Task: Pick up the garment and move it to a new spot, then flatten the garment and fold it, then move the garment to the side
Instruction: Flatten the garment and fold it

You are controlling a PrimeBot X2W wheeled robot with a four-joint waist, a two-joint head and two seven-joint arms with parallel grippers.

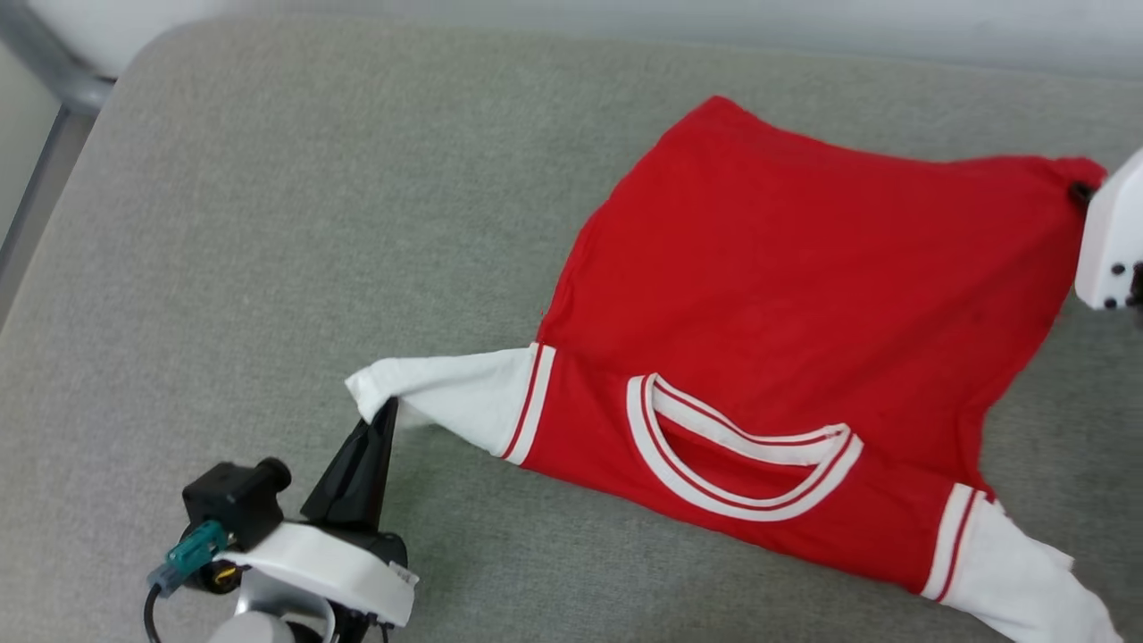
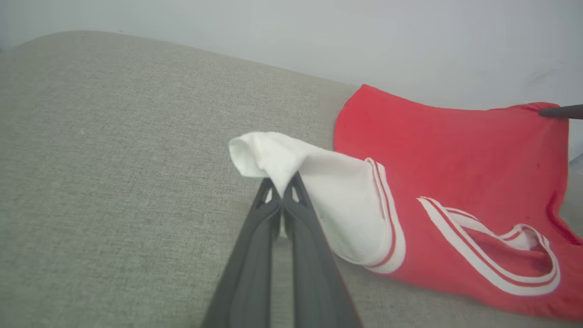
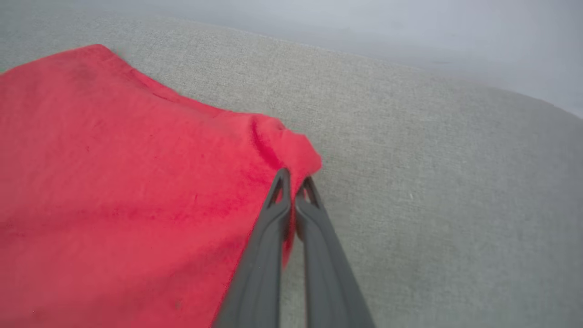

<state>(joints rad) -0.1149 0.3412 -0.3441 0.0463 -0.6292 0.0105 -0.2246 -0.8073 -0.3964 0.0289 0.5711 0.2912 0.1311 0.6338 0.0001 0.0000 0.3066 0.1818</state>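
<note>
Progress: the garment (image 1: 786,295) is lying spread open on the grey cushion (image 1: 268,223), plain red side up, with no fold in it yet. Whether it is already sitting in its new spot cannot be told from this moment. It is reading as the flattening step. Both claws are gripping opposite extremities of the cloth, and the body between them is lying mostly smooth with some slack rippling near the neckline (image 1: 741,464). By this judgement the folding and the move to the side are both outstanding.

Left gripper (image 2: 283,187): the fingers are pressing together on the cuff end of the white sleeve (image 1: 455,393). The cuff is bunching up just beyond the fingertips. The rest of the garment is trailing off to the right of this claw, and bare cushion is lying to its left. The arm is reaching up from the robot's near left. Its fingers are pointing away from the body, leaning slightly right and sitting low over the cushion.

Right gripper (image 3: 296,180): the jaws are closing tight on the far hem corner (image 3: 296,155), which is puckering into a small peak at the tips. The red body is spreading out to this claw's left, and bare cushion is lying ahead of it and to its right. The arm is coming in from the robot's right side, its pale wrist housing (image 1: 1112,241) hanging just beside the pinched corner.

The other white sleeve (image 1: 1027,572) is lying loose, well apart from both claws, on the near side of the right one.
</note>
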